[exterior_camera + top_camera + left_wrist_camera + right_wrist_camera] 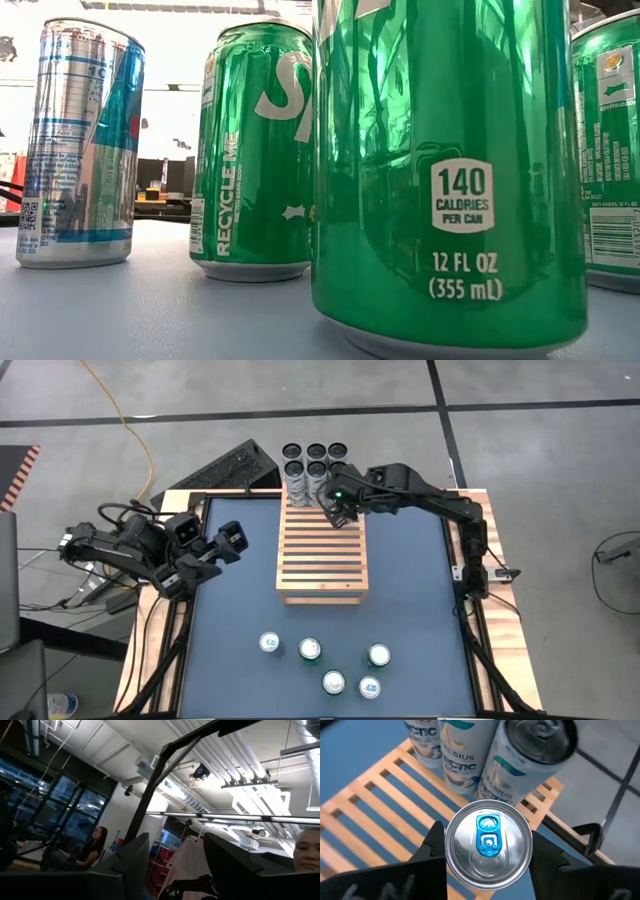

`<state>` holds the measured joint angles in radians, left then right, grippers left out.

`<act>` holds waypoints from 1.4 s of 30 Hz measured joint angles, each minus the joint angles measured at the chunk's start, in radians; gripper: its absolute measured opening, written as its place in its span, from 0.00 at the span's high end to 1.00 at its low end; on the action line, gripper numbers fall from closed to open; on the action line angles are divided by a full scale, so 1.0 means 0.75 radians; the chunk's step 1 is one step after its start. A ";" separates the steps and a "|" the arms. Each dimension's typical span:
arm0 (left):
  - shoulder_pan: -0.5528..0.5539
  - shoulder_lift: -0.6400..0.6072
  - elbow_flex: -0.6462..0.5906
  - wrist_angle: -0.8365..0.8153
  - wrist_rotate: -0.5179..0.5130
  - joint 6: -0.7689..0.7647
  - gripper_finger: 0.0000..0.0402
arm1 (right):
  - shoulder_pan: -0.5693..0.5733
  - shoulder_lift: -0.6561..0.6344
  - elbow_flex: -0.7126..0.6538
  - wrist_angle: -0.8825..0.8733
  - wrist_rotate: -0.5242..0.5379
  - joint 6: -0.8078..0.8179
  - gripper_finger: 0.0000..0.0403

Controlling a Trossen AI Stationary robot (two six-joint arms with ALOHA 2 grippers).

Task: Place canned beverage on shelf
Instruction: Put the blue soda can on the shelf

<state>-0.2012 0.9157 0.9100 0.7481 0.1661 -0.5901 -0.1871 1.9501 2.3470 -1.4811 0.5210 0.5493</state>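
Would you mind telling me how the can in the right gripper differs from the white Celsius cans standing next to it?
The held can has a bright silver top with a blue tab; the Celsius cans have dark tops. The held can sits between the right gripper's fingers, while the Celsius cans stand free, untouched. The held can is over the shelf's slats; the Celsius cans cluster at its far end. Both stand upright.

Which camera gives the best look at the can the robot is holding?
The right wrist view: the silver can with the blue tab fills it, between the right gripper jaws. The high view hides it under the arm; the others miss it.
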 joint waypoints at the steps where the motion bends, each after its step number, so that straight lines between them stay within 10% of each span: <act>1: 0.000 0.001 0.000 0.000 -0.002 0.000 0.55 | -0.002 0.003 -0.001 0.001 0.003 -0.001 0.63; 42: 0.000 0.001 0.000 -0.003 -0.021 0.009 0.55 | -0.034 0.026 -0.001 0.102 -0.070 -0.037 0.52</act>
<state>-0.2012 0.9165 0.9100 0.7460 0.1501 -0.5835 -0.2123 1.9694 2.3466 -1.4044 0.4683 0.5218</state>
